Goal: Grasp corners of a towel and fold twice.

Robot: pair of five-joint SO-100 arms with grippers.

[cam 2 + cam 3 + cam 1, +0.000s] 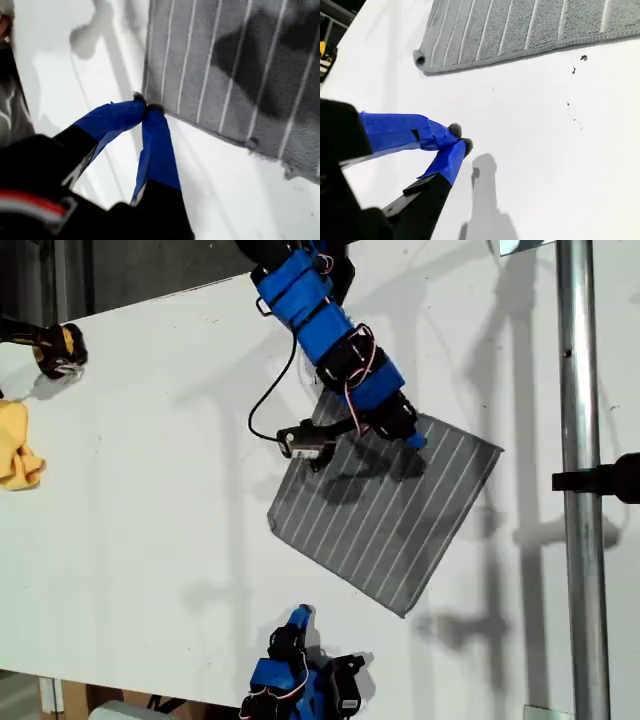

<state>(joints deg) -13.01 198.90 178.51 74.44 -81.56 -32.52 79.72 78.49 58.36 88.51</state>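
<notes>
— What do we see nearest in the exterior view?
— My second gripper (460, 138), fingers narrow and empty, on the white surface (150, 490).
— Farther?
— The towel (385, 505) lies flat mid-surface; my first gripper (146, 107), fingers pinched together, sits at its far edge.

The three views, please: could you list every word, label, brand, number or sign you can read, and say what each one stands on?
None can be read in any view.
The towel shows only thin white stripes, no tag or print.
The blue tape on my first gripper and my second gripper is plain.
The red and white marking on the first arm's black body is too blurred to read.
</notes>
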